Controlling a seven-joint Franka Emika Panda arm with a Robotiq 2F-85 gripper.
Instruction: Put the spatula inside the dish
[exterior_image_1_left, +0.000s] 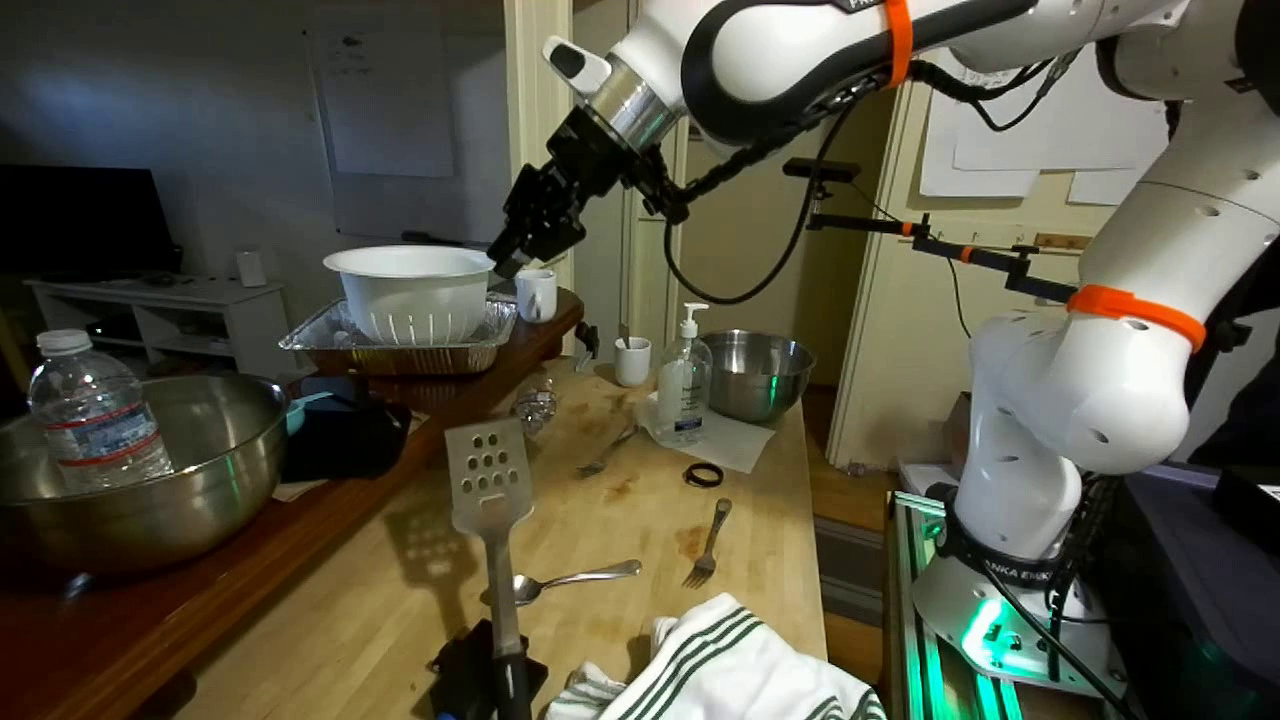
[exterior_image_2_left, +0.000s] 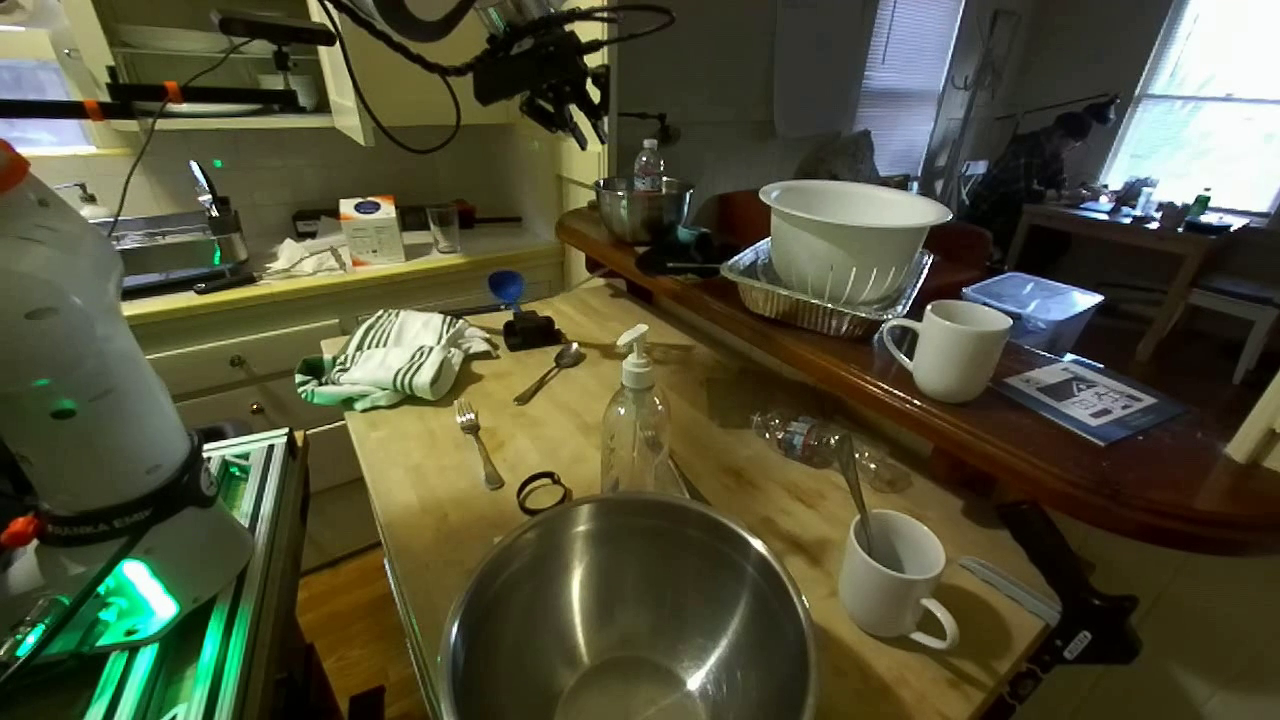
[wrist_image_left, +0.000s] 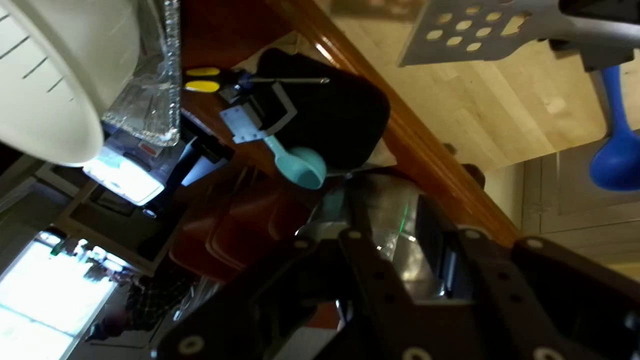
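We face a pale wooden table (exterior_image_1_left: 620, 525), blotched with brown stains (exterior_image_1_left: 690, 542), and a glossy dark ledge (exterior_image_2_left: 1180, 490) that runs along it at a higher level. On the ledge the white dish (exterior_image_2_left: 850, 250) sits in a foil pan (exterior_image_2_left: 800, 312), with a mug (exterior_image_2_left: 955, 350) near it and, farther along, a mixing bowl (exterior_image_1_left: 150, 525) where a water bottle (exterior_image_1_left: 100, 420) stands.

The spatula (exterior_image_1_left: 490, 490) is over the table, well apart from the dish; its slotted head is raised and throws a shadow (exterior_image_1_left: 425, 540) on the wood, and a black holder props it. Around it we see a spoon (exterior_image_1_left: 580, 577), a fork (exterior_image_1_left: 708, 545) and a striped towel (exterior_image_1_left: 735, 660); a pump bottle (exterior_image_1_left: 685, 390) and a steel bowl (exterior_image_1_left: 757, 380) are toward the table's other end.

The gripper (wrist_image_left: 392, 215) hangs in the air, mostly closed, its jaws with a small gap between them.

Beyond the ledge, daylight fills a window (exterior_image_2_left: 1215, 130), and a person (exterior_image_2_left: 1025, 165) bends over a desk (exterior_image_2_left: 1110, 236); a dark television (exterior_image_1_left: 85, 220) stands before a dim wall (exterior_image_1_left: 240, 90). Past the towel, a kitchen counter (exterior_image_2_left: 510, 247) bears a box (exterior_image_2_left: 372, 235) and a drinking glass (exterior_image_2_left: 443, 230).
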